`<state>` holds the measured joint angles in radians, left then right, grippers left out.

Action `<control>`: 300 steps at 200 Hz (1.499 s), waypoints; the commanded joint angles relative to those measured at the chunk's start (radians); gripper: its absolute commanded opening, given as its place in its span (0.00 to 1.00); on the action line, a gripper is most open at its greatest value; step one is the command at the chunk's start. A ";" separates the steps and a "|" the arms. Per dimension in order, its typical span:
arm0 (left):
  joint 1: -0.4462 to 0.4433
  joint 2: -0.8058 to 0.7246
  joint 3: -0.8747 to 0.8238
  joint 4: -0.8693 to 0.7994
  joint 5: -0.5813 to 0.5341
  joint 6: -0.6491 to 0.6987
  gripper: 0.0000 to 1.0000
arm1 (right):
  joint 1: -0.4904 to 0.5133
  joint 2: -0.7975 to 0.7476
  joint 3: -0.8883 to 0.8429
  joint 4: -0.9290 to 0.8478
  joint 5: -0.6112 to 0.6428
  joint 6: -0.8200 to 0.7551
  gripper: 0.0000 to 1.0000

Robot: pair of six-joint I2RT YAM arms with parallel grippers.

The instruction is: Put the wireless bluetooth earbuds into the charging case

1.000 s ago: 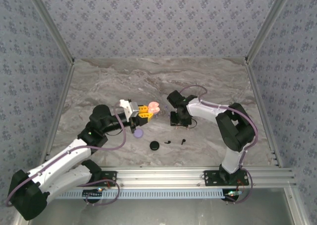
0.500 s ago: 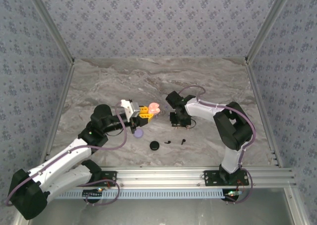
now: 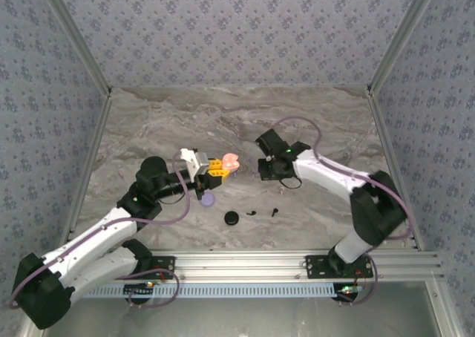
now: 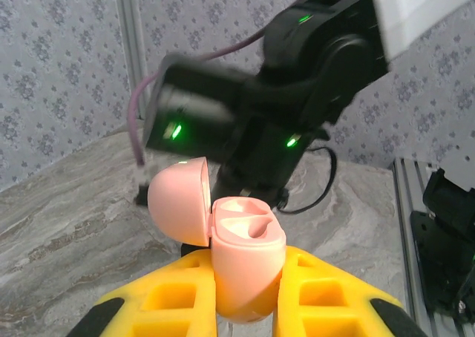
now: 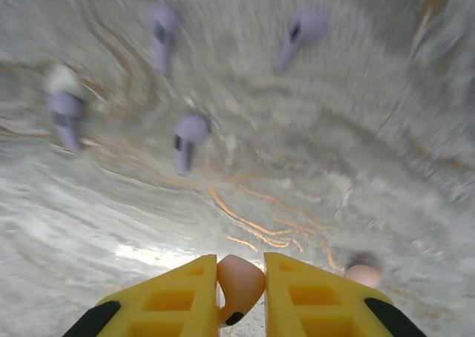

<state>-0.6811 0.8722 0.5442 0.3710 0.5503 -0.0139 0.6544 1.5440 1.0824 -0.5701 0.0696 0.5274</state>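
Noted left arm (image 3: 111, 222) stretched diagonally over grey marbled tabletop (image 3: 148, 129), elbow bent. Found left tool (image 4: 249, 266) clamped tight on base of round pale-pink plastic charging case (image 4: 245, 259), held off the surface, hinged lid swung open, two moulded wells facing up. Noted right arm (image 3: 334, 177) reaching in from the right, wrist tipped downward. Found right tool (image 5: 240, 266) pinched closed on small pale-pinkish stemmed earbud (image 5: 239, 281), near the case but apart from it. Logged four lilac stemmed earbuds (image 5: 189, 133) scattered on tabletop beneath, blurred. Logged second pinkish earbud (image 5: 364, 274) lying beside right finger.
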 commanded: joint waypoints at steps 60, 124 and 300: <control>-0.008 0.122 -0.010 0.206 -0.013 -0.126 0.00 | -0.019 -0.448 -0.042 0.196 -0.115 -0.280 0.21; -0.056 0.245 0.065 0.239 0.018 -0.100 0.00 | 0.032 -0.519 0.033 0.234 -0.273 -0.415 0.21; -0.063 0.263 0.094 0.226 0.013 -0.107 0.00 | 0.126 -0.441 0.017 0.273 -0.254 -0.456 0.21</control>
<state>-0.7361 1.1343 0.6018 0.5728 0.5495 -0.1219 0.7750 1.1053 1.0874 -0.2985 -0.1982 0.0879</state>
